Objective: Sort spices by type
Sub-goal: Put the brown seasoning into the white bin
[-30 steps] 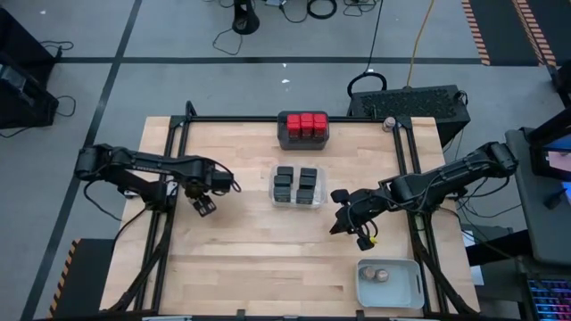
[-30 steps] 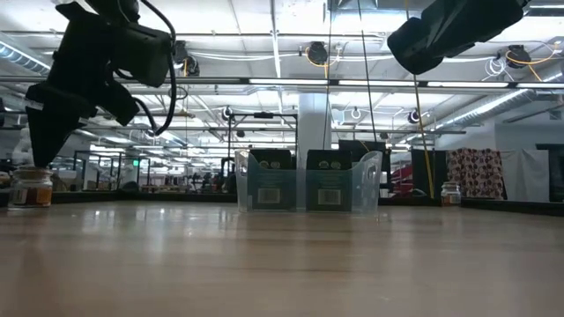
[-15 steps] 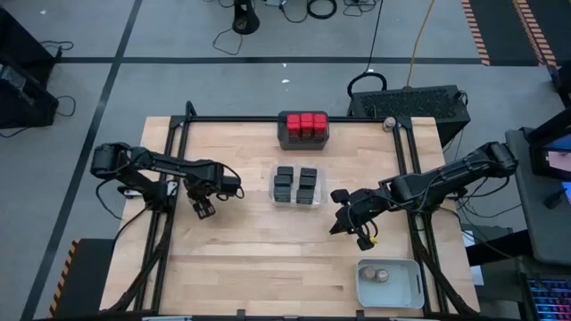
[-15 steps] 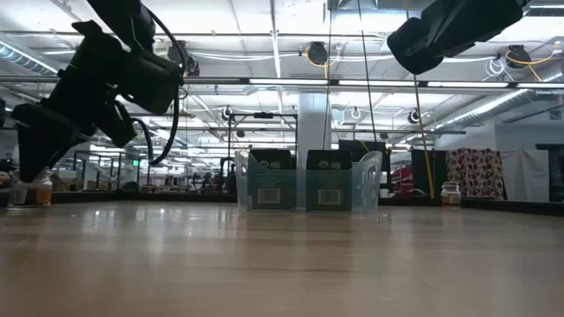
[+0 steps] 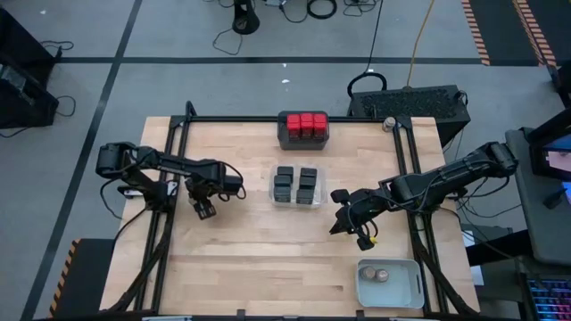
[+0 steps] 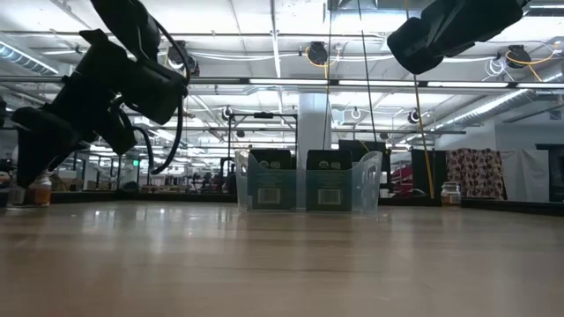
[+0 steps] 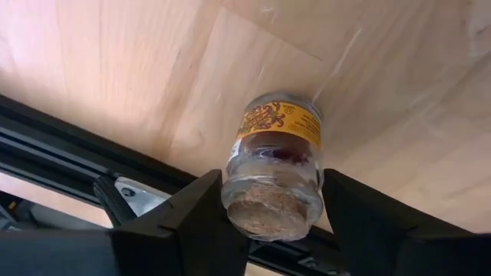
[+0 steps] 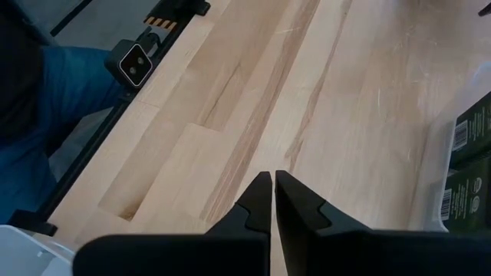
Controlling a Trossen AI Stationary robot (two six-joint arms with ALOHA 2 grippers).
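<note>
A round clear spice jar point(image 7: 272, 169) with a yellow label and a greyish top stands upright on its base on the wood at the table's left point(image 6: 40, 188). My left gripper point(image 7: 272, 188) is down over it, one finger on each side. In the high view the gripper point(image 5: 205, 210) hides the jar. My right gripper point(image 8: 272, 184) hangs shut and empty above the table, right of the clear tray point(image 5: 337, 227). Red-topped spices fill a dark tray point(image 5: 303, 130), and black boxes fill the clear tray point(image 5: 297, 187). My left gripper has the jar's upper wall, just under its top point(image 7: 230, 192), between its two fingers, one on each opposite side. The fingers come steeply from above, slanting down. The jar stays upright with its base on the table.
A pale grey tray point(image 5: 390, 283) at the near right holds two round jars point(image 5: 376, 274). One more jar point(image 5: 389, 123) stands at the far right by the black frame rail. Black rails run along the table's left and right sides. Bare wood lies in the near middle.
My left gripper has sunk toward the table and tipped steeper, coming down over the jar, whose top it now covers in the low view. The jar has stayed where it stood.
</note>
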